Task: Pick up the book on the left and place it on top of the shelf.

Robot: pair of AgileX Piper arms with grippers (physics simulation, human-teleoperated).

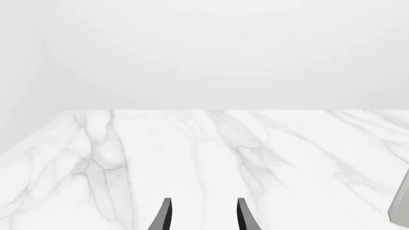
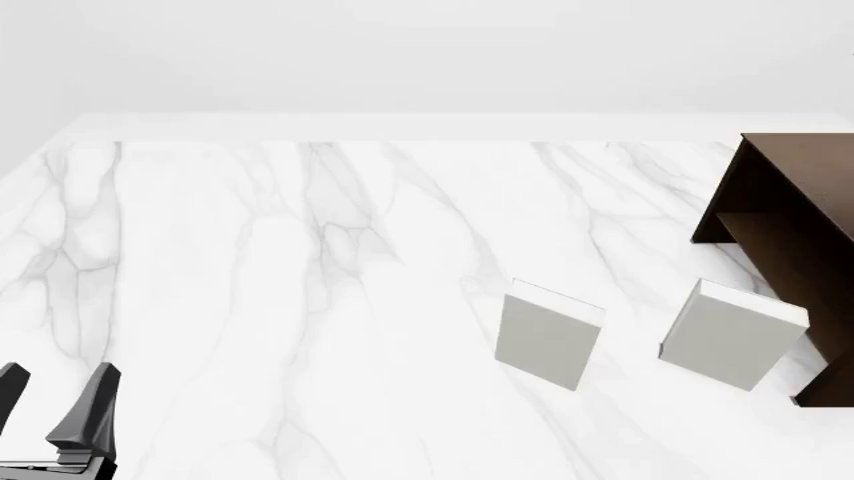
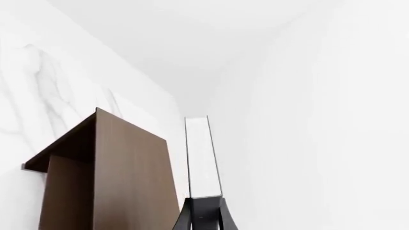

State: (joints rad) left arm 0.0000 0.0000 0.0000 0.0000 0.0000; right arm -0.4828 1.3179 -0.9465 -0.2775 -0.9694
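Above the shelf (image 3: 108, 167), the right tool (image 3: 204, 211) grips the book (image 3: 201, 158) on edge. Next, I think, lower and release it. Left tool (image 2: 54, 405) is released.

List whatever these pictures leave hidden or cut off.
- Right wrist view: the book is seen edge-on in the right gripper, so its cover faces are hidden; the front view misses both.
- Front view: the shelf is cut off by the right edge, the left gripper by the bottom edge.
- Left wrist view: a grey sliver at the frame edge, too cropped to identify.
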